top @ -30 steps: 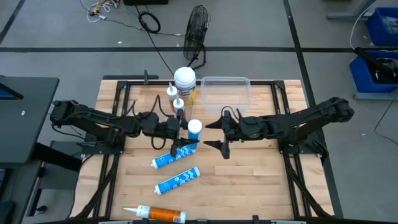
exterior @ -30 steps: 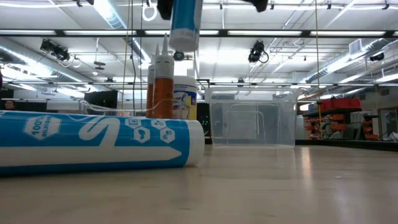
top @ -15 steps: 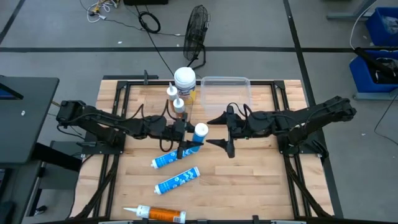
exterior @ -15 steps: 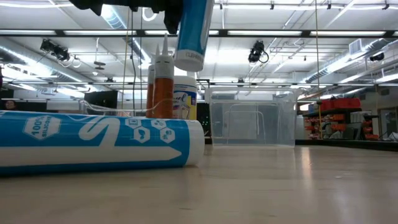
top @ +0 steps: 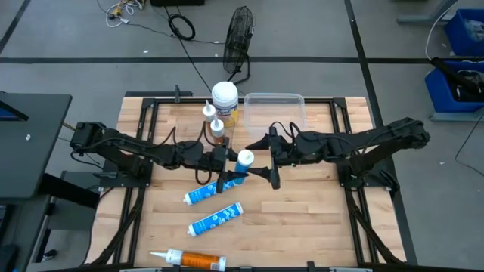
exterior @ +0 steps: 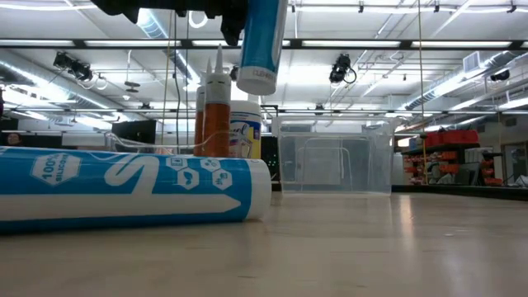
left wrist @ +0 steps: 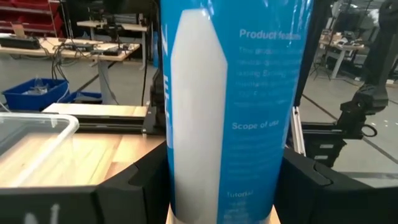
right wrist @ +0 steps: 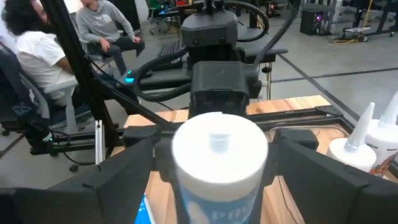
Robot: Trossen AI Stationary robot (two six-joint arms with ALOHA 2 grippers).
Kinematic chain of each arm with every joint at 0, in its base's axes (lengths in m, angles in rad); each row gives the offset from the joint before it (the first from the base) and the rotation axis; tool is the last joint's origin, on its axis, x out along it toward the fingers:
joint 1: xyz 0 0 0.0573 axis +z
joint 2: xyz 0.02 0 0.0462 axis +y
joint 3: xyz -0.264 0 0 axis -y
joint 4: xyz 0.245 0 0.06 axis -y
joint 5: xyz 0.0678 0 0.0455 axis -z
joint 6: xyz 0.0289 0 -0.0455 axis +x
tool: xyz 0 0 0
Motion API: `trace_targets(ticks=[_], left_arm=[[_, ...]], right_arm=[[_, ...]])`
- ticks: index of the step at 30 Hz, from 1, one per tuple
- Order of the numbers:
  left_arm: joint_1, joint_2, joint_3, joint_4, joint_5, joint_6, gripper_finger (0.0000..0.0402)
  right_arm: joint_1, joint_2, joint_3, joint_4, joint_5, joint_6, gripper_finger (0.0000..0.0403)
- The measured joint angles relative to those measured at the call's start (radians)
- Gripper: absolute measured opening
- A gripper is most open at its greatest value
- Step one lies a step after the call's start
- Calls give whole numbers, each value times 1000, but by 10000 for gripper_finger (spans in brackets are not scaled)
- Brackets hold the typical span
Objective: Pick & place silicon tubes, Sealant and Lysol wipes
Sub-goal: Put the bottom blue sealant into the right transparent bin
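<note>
From the high view, a blue tube (top: pixel 240 168) is held above the table (top: pixel 318 219) by the left gripper (top: pixel 224 171), which is closed on its lower part, in front of the Lysol wipes (top: pixel 224 98). The right gripper (top: pixel 261 156) is placed just beside the white cap of this tube, with its fingers spread open. The Lysol wipes canister stands upright at the far edge, with two orange tubes (top: pixel 212 121) just in front of it and a clear bin (top: pixel 274 110) beside it. Two more blue tubes (top: pixel 216 219) are laid well in front of the wipes.

In the low view, the held tube (exterior: pixel 261 41) is seen cap-up, higher than the Lysol wipes (exterior: pixel 246 129).

In the left wrist view, the tube (left wrist: pixel 233 106) is clamped between both fingers (left wrist: pixel 137 180).

In the right wrist view, the cap (right wrist: pixel 219 149) is seen between the open fingers (right wrist: pixel 124 177); contact cannot be told.
</note>
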Motion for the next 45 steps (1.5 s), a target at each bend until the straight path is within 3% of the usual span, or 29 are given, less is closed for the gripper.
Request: trace_targets(ticks=[14, 18, 24, 31, 38, 45], left_arm=[[0, -1, 0, 9, -1, 9, 214], [0, -1, 0, 9, -1, 5, 214], [0, -1, 0, 10, -9, -1, 214], [0, -1, 0, 10, -14, 1, 215], [-1, -4, 1, 18, -21, 5, 293], [0, -4, 1, 8, -69, 19, 308]], right_arm=[[-26, 35, 0, 44, -41, 7, 313], [-30, 35, 0, 44, -39, 14, 286], [-32, 35, 0, 55, -39, -5, 213], [-32, 35, 0, 55, -42, -15, 208], [-31, 36, -2, 52, -35, -16, 208], [-31, -4, -2, 48, 34, -37, 208]])
